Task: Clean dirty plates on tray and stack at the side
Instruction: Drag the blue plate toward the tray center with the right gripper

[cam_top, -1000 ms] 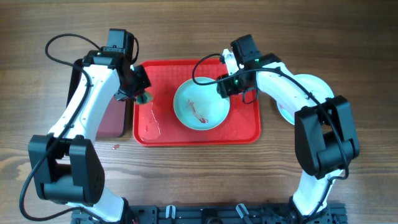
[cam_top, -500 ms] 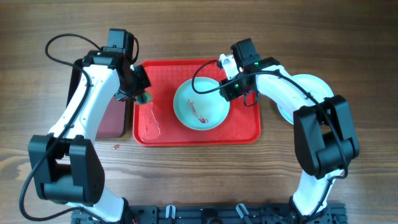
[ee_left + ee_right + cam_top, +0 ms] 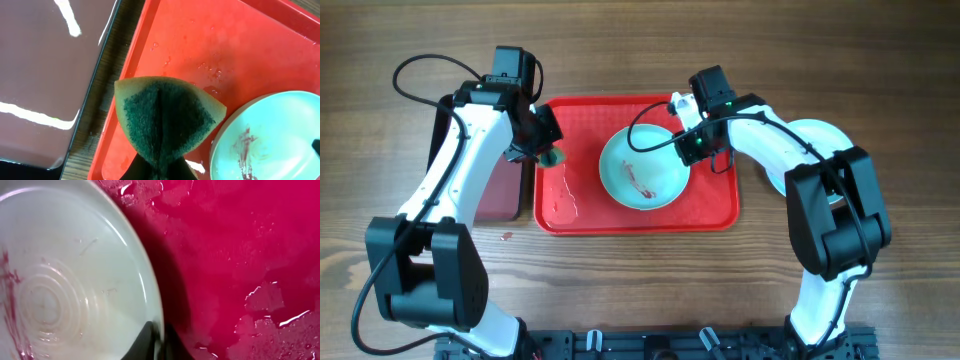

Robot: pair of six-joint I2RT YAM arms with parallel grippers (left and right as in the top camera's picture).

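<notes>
Pale turquoise round plate [image 3: 642, 178], smeared dark red, lies on the wet bright red plastic tray [image 3: 570, 212]. Right pincer [image 3: 692, 147] clenched on its right rim; left pincer [image 3: 546, 153] grasps a folded green-and-yellow sponge [image 3: 167, 117]. Risk: the thin, wet rim grip may slip when scrubbed.

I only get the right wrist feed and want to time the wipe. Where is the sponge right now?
Observer: The left pincer is shut on the sponge, which is folded green side out. It is over the left part of the red tray.
Operator: Is it touching my plate?
Observer: No. In the overhead view it sits left of the turquoise plate, with bare tray between them.
Operator: Any other plates on the tray?
Observer: None. One pale plate lies on the table to the right of the tray, partly under the right arm.
</notes>
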